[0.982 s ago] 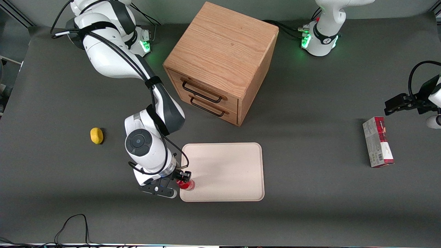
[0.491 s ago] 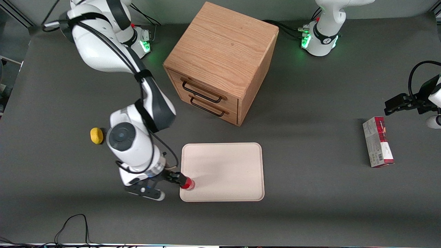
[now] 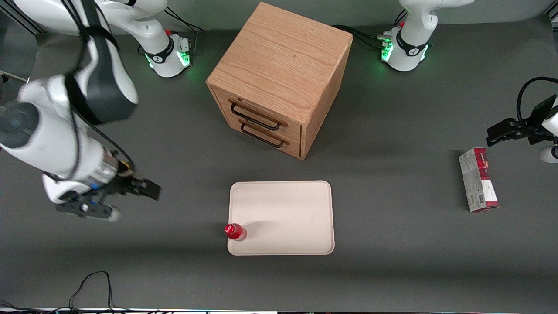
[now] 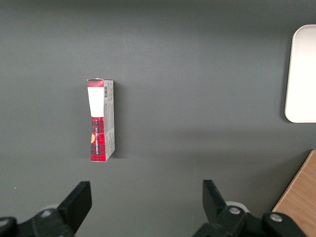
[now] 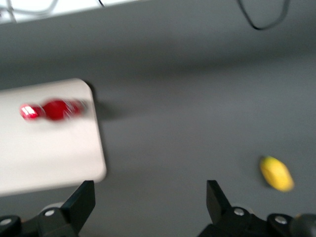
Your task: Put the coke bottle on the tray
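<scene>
We see the coke bottle (image 3: 234,231) upright on the tray (image 3: 287,218), at the tray corner nearest the gripper (image 3: 150,191) & near the front camera. The gripper hangs w/ fingers spread, holding nothing, well apart from the bottle, toward the working arm's end of the table. A lemon (image 5: 276,173) lies near the gripper; the carton (image 3: 478,186) lies toward the parked arm's end.
</scene>
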Tool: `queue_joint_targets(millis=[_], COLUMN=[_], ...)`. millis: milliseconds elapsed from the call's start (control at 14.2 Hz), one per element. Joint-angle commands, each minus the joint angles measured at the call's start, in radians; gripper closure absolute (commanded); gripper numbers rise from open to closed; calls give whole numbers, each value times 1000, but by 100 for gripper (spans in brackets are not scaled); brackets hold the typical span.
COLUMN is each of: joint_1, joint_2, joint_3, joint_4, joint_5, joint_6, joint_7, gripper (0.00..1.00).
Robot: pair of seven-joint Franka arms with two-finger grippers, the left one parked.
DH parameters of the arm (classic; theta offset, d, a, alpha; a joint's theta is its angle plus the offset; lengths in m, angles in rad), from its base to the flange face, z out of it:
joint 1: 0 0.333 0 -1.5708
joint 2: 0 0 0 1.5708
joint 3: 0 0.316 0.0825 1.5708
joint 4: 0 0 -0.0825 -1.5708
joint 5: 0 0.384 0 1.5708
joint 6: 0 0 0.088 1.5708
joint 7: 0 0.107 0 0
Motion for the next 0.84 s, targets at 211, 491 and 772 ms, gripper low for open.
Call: queue_joint_targets(millis=[211,491,772], joint_1=[-39,-67,-67], joint_2=[-336,-437,-437], joint_3=[-152,-152,-149], joint_4=[-292,-376,-375], joint_5=[5,3,3], joint_6=[-137,-145,-145], joint_7=[-254,-241,-241], gripper=[0,0,0])
